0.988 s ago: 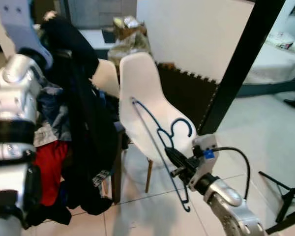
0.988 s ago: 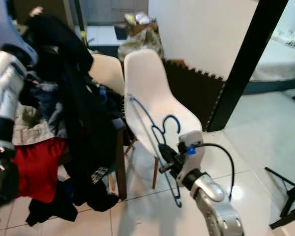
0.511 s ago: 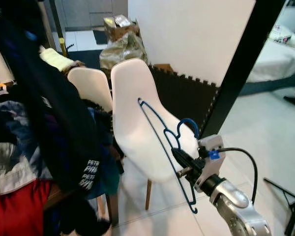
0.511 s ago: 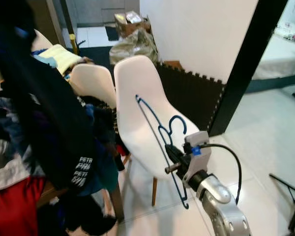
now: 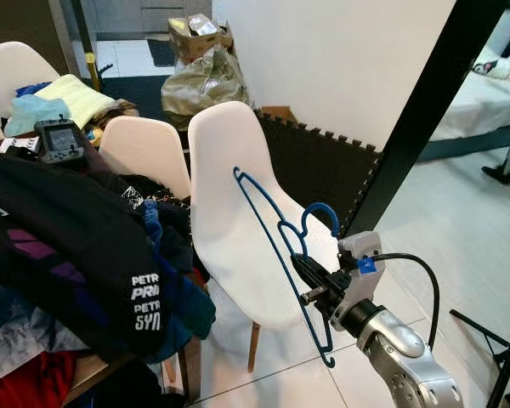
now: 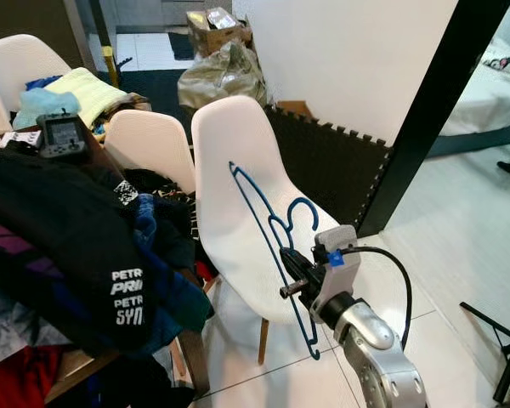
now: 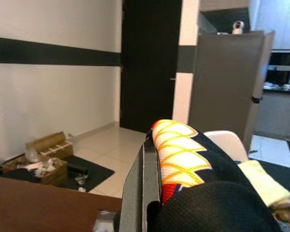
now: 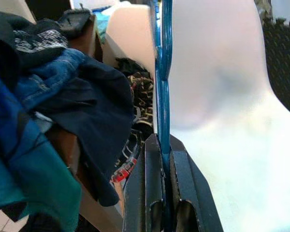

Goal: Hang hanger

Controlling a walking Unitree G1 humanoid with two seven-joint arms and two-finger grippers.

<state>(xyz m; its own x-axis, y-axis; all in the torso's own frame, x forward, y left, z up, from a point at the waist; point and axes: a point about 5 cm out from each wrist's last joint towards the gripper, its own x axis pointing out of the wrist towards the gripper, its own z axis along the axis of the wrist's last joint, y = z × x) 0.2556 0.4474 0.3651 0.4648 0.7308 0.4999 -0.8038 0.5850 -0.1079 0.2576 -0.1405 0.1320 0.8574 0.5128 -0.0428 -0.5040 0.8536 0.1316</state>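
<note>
Right gripper (image 5: 304, 274) — fingers closed on the blue hanger (image 5: 276, 242), which is pinched between the two black fingers (image 8: 146, 193) near its neck. The hanger is held in the air, tilted, in front of the tall white chair (image 5: 238, 212): its hook (image 5: 320, 214) curls just above the gripper, one arm runs up and left across the chair back, the other drops toward the floor (image 5: 442, 255) below the seat's front edge. In the right wrist view the blue wire rises straight out from between the fingers, with the chair shell blurred behind it.

A second, lower white chair (image 5: 144, 153) stands just beside the tall one, on its left. Left of both, a heap of clothes (image 5: 76, 255) — dark garments, some blue and red — covers the table (image 7: 38, 200), and a black top with white lettering hangs over the table's near edge. A small grey device (image 5: 61, 140) sits at the back of the heap.

Left gripper (image 7: 144, 188): one grey-black finger shows in the left wrist view, pressed against a dark garment with a yellow-and-white pattern (image 7: 181, 154); whether it is open or closed cannot be told.
</note>
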